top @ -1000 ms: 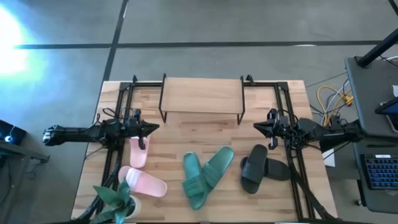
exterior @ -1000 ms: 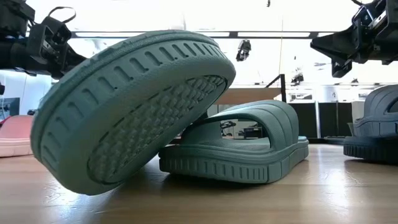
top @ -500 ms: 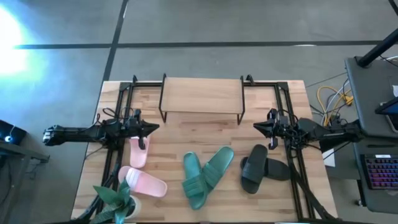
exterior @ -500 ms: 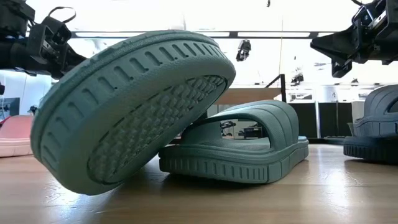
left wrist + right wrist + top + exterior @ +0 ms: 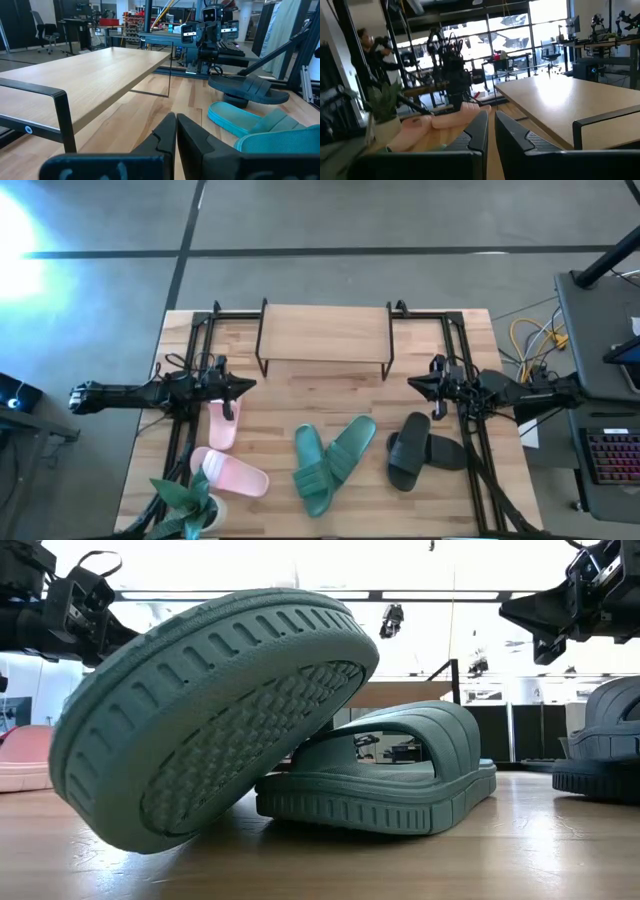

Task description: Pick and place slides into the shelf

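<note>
Near edge, left corner: a potted plant (image 5: 185, 505), just beside the near pink slide (image 5: 232, 472), which lies crosswise. I would keep the left arm clear of its leaves.

Near centre: the teal pair (image 5: 330, 460), one crossed over the other. In the low view one teal slide is tipped up against its mate, sole showing.

Near right: the black pair (image 5: 418, 450), overlapping.

Mid table: left gripper (image 5: 246, 385) hovers above the far pink slide (image 5: 223, 424), fingers pressed together, holding nothing. Right gripper (image 5: 414, 385) hovers by the toe of the black pair, fingers likewise together and empty.

Far centre: the shelf (image 5: 324, 333), plank top bare.

Judgement: no slide placed yet; this is the approach before a first pick. Next move needs the fingers spread, then a descent onto a strap. The stacked pairs may drag each other.
</note>
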You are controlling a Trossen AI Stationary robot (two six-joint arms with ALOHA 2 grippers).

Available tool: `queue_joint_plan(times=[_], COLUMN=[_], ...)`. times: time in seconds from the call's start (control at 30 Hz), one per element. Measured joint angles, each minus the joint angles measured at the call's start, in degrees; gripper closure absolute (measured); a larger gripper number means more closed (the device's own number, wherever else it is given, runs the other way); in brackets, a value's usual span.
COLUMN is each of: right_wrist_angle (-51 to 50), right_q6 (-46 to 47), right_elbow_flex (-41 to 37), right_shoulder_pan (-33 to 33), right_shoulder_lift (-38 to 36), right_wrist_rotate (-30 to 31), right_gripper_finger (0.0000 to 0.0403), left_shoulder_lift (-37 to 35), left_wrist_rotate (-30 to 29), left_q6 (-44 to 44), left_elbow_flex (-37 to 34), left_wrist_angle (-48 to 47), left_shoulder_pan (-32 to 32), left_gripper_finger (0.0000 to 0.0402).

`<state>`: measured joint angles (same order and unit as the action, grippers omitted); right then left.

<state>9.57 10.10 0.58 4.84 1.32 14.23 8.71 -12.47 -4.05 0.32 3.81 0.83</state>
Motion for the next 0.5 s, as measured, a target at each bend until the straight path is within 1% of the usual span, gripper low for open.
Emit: queue_joint_plan(times=[0.03, 0.1, 0.23, 0.3, 0.4, 0.47, 0.5], right_wrist_angle=[0.5, 0.4, -0.4, -0.3, 0.1, 0.2, 0.1], right_q6=[3.2, 12.6, 28.5, 35.3, 49.8, 55.7, 57.1], right_elbow_flex=[0.0, 0.0, 0.0, 0.0, 0.0, 0.0, 0.0], right_shoulder_pan=[0.0, 0.0, 0.0, 0.0, 0.0, 0.0, 0.0], right_shoulder_lift=[0.0, -0.2, 0.4, 0.3, 0.2, 0.2, 0.2], right_wrist_rotate=[0.2, 0.1, -2.5, -2.7, -2.4, -0.9, -0.7], right_gripper_finger=[0.0376, 0.0376, 0.0376, 0.0376, 0.0376, 0.0376, 0.0376], left_shoulder_lift=[0.0, 0.0, 0.0, 0.0, 0.0, 0.0, 0.0], left_wrist_rotate=[0.0, 0.0, 0.0, 0.0, 0.0, 0.0, 0.0], left_q6=[0.0, 0.0, 0.0, 0.0, 0.0, 0.0, 0.0], left_elbow_flex=[0.0, 0.0, 0.0, 0.0, 0.0, 0.0, 0.0], left_wrist_angle=[0.0, 0.0, 0.0, 0.0, 0.0, 0.0, 0.0], left_shoulder_pan=[0.0, 0.0, 0.0, 0.0, 0.0, 0.0, 0.0], left_gripper_finger=[0.0402, 0.0402, 0.0402, 0.0402, 0.0402, 0.0402, 0.0402])
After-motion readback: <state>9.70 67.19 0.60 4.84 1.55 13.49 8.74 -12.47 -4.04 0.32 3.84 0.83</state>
